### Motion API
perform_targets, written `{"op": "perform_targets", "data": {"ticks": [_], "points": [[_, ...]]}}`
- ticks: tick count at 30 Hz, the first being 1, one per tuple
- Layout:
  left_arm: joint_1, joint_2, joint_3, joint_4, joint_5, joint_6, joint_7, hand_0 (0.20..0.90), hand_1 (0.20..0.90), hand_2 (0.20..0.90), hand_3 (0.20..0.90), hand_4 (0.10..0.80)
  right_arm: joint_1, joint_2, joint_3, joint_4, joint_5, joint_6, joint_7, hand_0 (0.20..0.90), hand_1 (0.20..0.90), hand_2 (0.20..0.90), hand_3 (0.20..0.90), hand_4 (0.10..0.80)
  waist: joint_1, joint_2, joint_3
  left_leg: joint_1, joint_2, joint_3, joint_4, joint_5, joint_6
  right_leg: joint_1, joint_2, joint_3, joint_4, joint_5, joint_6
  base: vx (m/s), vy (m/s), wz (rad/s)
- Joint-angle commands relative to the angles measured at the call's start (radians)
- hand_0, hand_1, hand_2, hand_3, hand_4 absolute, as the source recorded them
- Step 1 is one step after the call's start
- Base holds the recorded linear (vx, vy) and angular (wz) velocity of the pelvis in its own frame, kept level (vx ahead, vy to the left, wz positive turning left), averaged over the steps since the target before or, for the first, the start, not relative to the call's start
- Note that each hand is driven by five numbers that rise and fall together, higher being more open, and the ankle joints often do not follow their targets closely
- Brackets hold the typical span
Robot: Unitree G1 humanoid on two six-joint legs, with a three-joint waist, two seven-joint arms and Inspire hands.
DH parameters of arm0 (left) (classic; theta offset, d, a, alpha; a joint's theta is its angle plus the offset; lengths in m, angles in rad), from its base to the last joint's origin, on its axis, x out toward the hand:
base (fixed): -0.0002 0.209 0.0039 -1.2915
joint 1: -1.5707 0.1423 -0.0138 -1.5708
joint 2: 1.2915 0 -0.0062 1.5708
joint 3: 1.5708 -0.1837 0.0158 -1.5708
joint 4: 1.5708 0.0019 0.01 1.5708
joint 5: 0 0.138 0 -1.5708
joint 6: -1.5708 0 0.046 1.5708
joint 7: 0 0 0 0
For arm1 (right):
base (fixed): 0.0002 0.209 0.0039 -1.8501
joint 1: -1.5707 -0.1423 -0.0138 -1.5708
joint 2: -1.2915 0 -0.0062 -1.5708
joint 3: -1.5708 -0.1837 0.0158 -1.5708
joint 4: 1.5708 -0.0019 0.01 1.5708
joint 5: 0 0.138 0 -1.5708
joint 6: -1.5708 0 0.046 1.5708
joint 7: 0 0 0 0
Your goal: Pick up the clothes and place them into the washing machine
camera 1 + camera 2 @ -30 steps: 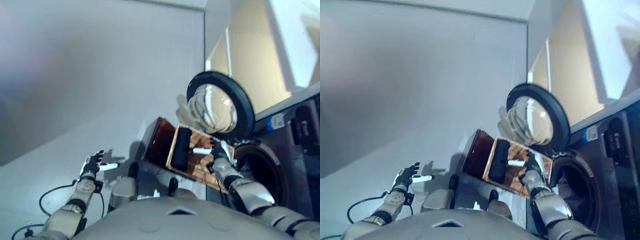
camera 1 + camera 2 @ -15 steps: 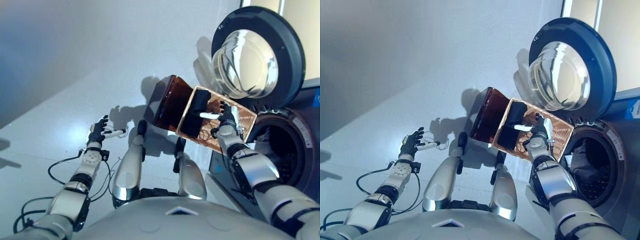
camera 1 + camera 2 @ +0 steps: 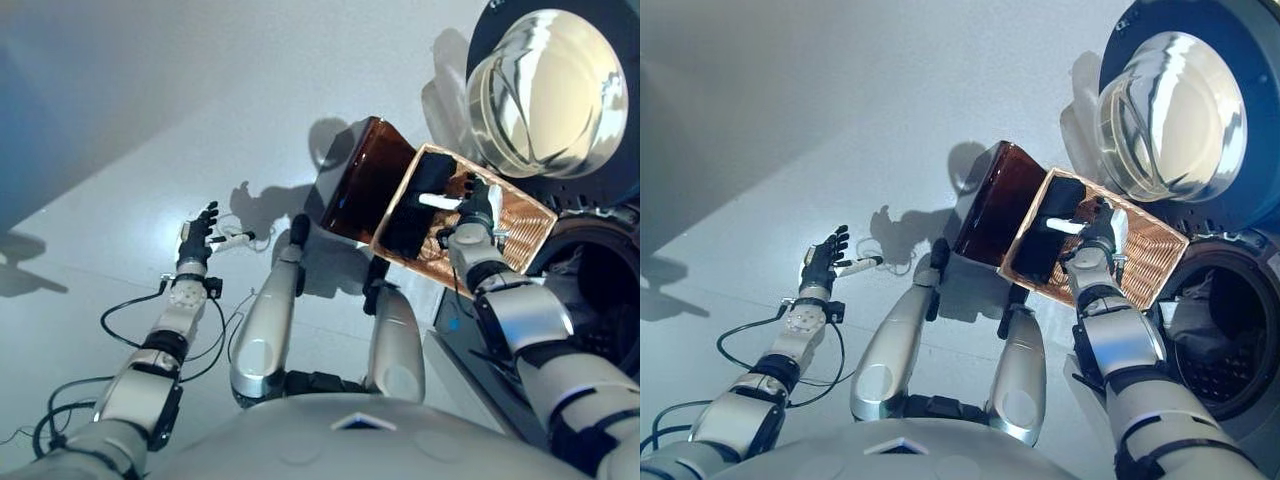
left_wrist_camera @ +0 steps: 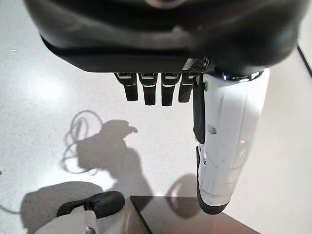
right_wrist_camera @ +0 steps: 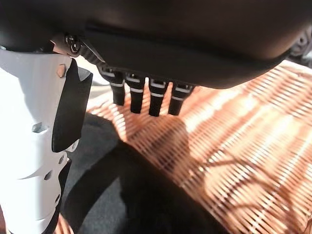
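A: Well, biggest first; the washing machine [image 3: 1240, 330] takes the right edge of the head views, dark-fronted, its drum mouth open; something pale lies inside the drum, too dim to name.

B: And its door?

A: The round door [image 3: 555, 90] stands swung wide above the mouth, its glass bowl facing the camera; the grey floor [image 3: 150, 150] fills everything to the left.

B: Where are the clothes?

A: In the woven basket [image 3: 1155, 250], a brown rectangular one that sits just beside the drum mouth; a dark garment [image 3: 1050, 235] lies in its left end, against the weave; the right wrist view shows the same dark cloth [image 5: 112, 204] spread over the orange wickerwork.

B: Is the right hand holding it?

A: No; the right hand [image 3: 1098, 232] hangs over the basket with its fingers [image 5: 153, 100] straight and relaxed, the white-covered thumb out to the side, nothing pinched.

B: The left?

A: The left hand [image 3: 198, 232] is well apart over bare floor, fingers [image 4: 146, 90] straight, thumb extended, empty.
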Motion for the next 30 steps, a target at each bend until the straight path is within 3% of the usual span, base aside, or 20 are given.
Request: {"op": "perform_targets", "data": {"ticks": [1,9,30], "points": [[0.065,0.017,-0.011,-0.043,-0.002,-0.044,0.028,0.9,0.9,0.9,0.9,0.8,0.048,-0.065,-0.006,0.008,0.026,-0.027,-0.046,0.9,0.9,0.9,0.9,0.8,0.003,0.011,-0.105,-0.109,-0.018,-0.019,0.118,-0.072,-0.03,-0.098,0.014,0.011,-0.072,0.143,-0.034,-0.01,-0.018,0.11],[0.06,0.02,0.004,-0.058,-0.003,-0.044,0.032,0.9,0.9,0.9,0.9,0.8,0.044,-0.03,0.006,0.0,0.02,-0.031,-0.053,0.9,0.9,0.9,0.9,0.8,0.006,0.008,-0.122,-0.154,-0.02,-0.032,0.159,-0.09,-0.028,-0.131,0.012,-0.007,-0.032,0.119,-0.035,-0.006,-0.008,0.05],[0.046,0.032,-0.01,-0.056,-0.006,-0.046,0.054,0.9,0.9,0.9,0.9,0.8,-0.018,-0.041,-0.004,0.01,0.066,-0.041,-0.074,0.9,0.9,0.9,0.9,0.8,0.024,0.012,-0.086,-0.184,-0.042,-0.039,0.152,-0.091,-0.02,-0.156,0.012,-0.018,-0.026,0.106,-0.047,-0.002,-0.003,0.04]]}}
